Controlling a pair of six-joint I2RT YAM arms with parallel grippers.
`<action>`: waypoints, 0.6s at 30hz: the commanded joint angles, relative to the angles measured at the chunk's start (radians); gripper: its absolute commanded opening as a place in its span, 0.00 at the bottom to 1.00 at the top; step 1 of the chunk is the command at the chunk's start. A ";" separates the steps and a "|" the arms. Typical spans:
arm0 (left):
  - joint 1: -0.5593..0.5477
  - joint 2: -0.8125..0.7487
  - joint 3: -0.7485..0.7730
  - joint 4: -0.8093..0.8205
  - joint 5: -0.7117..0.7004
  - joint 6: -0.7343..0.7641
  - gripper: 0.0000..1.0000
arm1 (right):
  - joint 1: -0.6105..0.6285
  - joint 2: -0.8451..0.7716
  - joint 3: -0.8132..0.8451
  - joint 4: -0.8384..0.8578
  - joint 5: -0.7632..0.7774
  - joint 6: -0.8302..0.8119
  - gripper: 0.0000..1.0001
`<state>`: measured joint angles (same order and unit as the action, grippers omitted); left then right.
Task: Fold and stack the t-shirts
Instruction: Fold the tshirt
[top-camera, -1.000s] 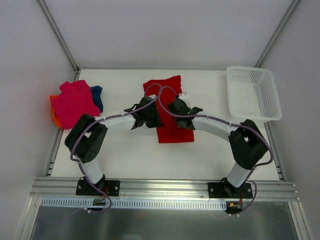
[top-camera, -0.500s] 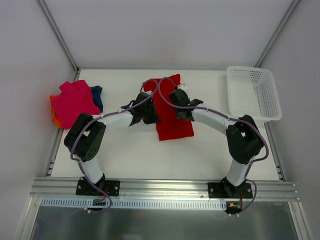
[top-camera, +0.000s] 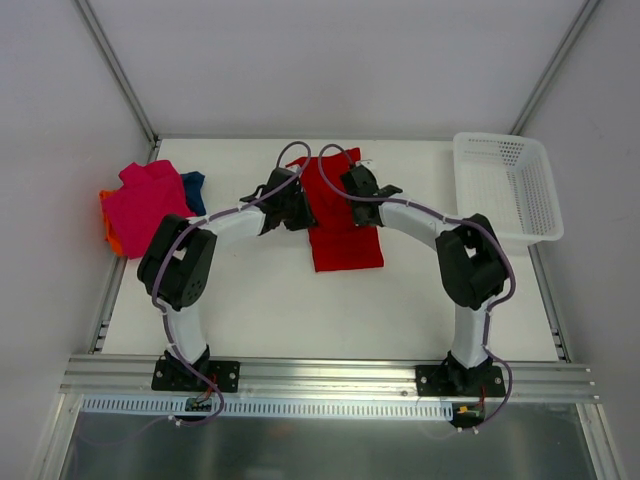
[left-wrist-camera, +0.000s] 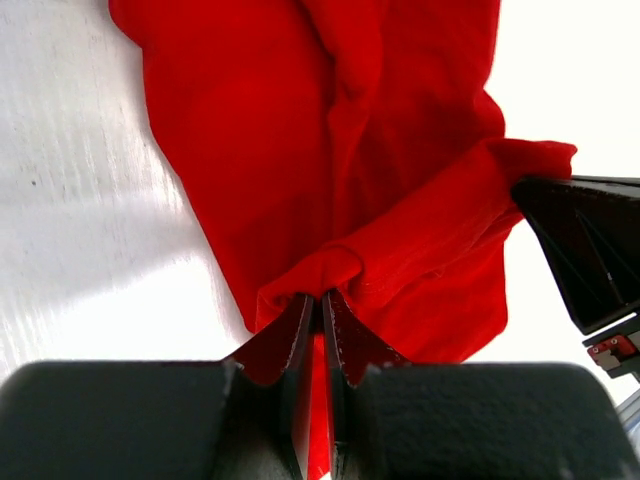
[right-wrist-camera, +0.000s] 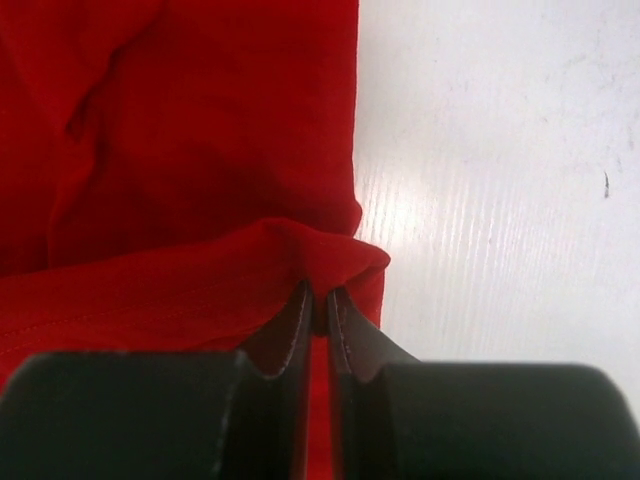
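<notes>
The bright red t-shirt (top-camera: 343, 230) lies in the middle of the table, partly folded. My left gripper (top-camera: 298, 196) is shut on a bunched fold of the red t-shirt (left-wrist-camera: 340, 180) at its left edge. My right gripper (top-camera: 352, 186) is shut on a fold of the red t-shirt (right-wrist-camera: 190, 150) at its right edge. Both hold the cloth over the shirt's far half. The magenta-pink t-shirt (top-camera: 150, 205) lies at the far left on top of the orange t-shirt (top-camera: 110, 235) and the dark blue t-shirt (top-camera: 194, 190).
A white plastic mesh basket (top-camera: 505, 185) stands at the far right. Metal frame posts run up from the back corners. The table's near edge is a metal rail (top-camera: 330, 375).
Both grippers have moved away from me toward the table's back, carrying the near part of the red t-shirt with them. The red cloth now reaches less far toward me.
</notes>
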<state>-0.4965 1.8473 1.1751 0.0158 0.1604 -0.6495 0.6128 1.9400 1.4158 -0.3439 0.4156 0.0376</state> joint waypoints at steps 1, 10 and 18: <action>0.022 0.026 0.055 -0.004 0.033 0.031 0.04 | -0.018 0.022 0.066 0.000 -0.011 -0.028 0.04; 0.032 0.089 0.123 -0.010 0.027 0.034 0.53 | -0.036 0.036 0.104 0.002 0.029 -0.064 0.55; 0.033 -0.006 0.320 -0.146 -0.064 0.117 0.59 | -0.059 0.002 0.270 -0.049 0.088 -0.149 0.64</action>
<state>-0.4759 1.9404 1.3998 -0.0860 0.1455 -0.5861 0.5652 1.9770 1.5913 -0.3653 0.4599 -0.0563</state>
